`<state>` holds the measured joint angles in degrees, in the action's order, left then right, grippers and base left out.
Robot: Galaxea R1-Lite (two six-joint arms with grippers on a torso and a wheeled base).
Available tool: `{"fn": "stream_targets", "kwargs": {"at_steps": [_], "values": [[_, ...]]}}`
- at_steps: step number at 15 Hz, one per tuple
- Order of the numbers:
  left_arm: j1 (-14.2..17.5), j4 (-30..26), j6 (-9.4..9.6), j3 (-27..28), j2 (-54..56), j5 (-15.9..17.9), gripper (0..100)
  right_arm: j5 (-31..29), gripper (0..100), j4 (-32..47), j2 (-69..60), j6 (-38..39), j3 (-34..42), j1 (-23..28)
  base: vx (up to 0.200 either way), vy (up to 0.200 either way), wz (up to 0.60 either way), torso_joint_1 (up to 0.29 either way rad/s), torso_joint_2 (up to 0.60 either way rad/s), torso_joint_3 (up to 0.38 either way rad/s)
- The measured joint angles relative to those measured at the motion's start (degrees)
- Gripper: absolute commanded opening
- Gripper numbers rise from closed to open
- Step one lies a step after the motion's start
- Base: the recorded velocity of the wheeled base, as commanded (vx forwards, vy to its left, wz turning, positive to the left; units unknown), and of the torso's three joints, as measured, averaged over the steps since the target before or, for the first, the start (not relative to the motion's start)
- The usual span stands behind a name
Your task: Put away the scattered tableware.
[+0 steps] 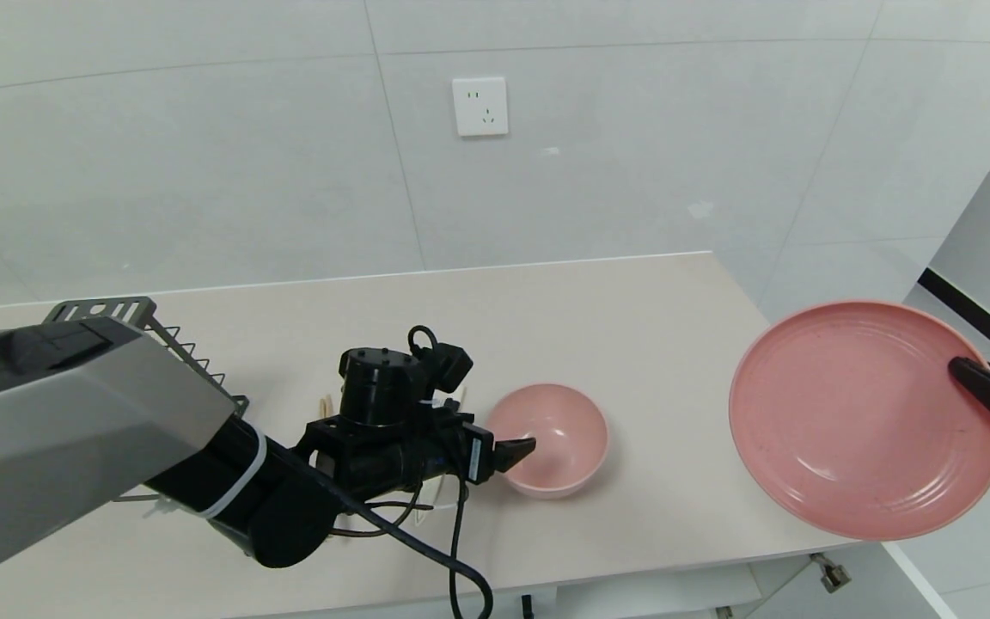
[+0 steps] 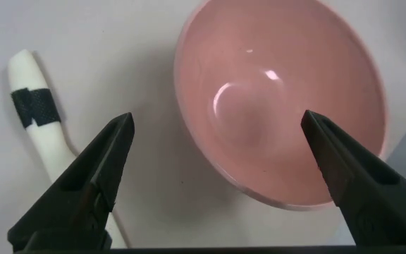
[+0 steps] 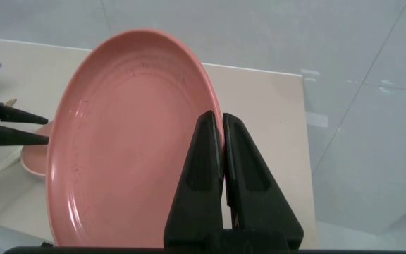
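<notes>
A pink bowl (image 1: 557,434) stands upright on the beige table (image 1: 632,327). My left gripper (image 1: 519,447) hovers over the bowl's rim nearest the arm, open, with one finger over the inside of the bowl (image 2: 280,99) and the other outside it. In the left wrist view the left gripper (image 2: 217,137) holds nothing. A large pink plate (image 1: 856,417) hangs tilted in the air at the table's right end, with my right gripper (image 1: 972,378) shut on its rim. In the right wrist view the right gripper (image 3: 222,130) pinches the edge of the plate (image 3: 118,141).
A white utensil handle with a black band (image 2: 37,123) lies on the table beside the bowl. A wire dish rack (image 1: 130,314) stands at the back left, partly behind my left arm. The table's right edge (image 1: 740,288) lies under the plate.
</notes>
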<state>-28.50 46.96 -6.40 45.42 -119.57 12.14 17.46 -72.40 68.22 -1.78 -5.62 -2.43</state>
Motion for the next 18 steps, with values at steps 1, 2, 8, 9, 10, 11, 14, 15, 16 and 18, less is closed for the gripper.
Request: {"fn": "stream_targets", "kwargs": {"at_steps": [1,2,8,9,10,11,14,15,16,18], "values": [[-0.02,0.12,0.00,0.00,-0.45,-0.02,100,0.00,0,0.00,0.00,0.01,0.04,0.00,0.000,0.000,0.00,0.000,0.00,0.000],[-0.02,0.33,0.00,0.02,-0.91,0.00,100,0.00,0,0.00,0.02,0.01,0.06,0.00,0.000,0.000,0.00,0.000,0.00,0.000],[-0.73,0.33,0.00,1.43,-3.29,0.00,100,0.00,0,0.01,0.05,0.00,0.17,0.00,0.000,0.000,0.00,0.000,0.00,0.000],[-0.82,0.28,0.00,1.43,-3.58,-0.02,100,0.00,0,0.00,0.05,0.04,0.17,0.00,0.000,0.000,0.00,0.000,0.00,0.000],[-0.93,0.26,0.00,1.38,-3.83,-0.02,100,0.02,0,0.00,0.05,0.04,0.15,0.00,0.000,0.000,0.00,0.000,0.00,0.000],[-1.05,0.22,0.00,1.29,-4.06,-0.02,0,0.02,0,0.00,0.05,0.04,0.11,0.00,0.000,0.000,0.00,0.000,0.00,0.000],[-1.37,0.30,0.02,1.18,-4.50,-0.16,0,0.00,0,0.00,0.05,0.04,0.02,0.00,0.000,0.000,0.00,0.000,0.00,0.000],[-1.43,0.28,0.06,1.16,-4.35,-0.79,0,0.02,0,0.00,0.05,0.00,0.00,0.00,0.000,0.000,0.00,0.000,0.00,0.000],[-1.48,0.37,0.09,1.12,-3.93,-1.41,0,0.00,0,0.01,0.05,0.01,0.00,0.01,0.000,0.000,0.00,0.000,0.00,0.000],[-1.48,0.99,0.20,0.85,-2.65,-1.78,0,0.02,0,0.00,0.02,0.04,0.00,0.01,0.000,0.000,0.00,0.000,0.00,0.000]]}}
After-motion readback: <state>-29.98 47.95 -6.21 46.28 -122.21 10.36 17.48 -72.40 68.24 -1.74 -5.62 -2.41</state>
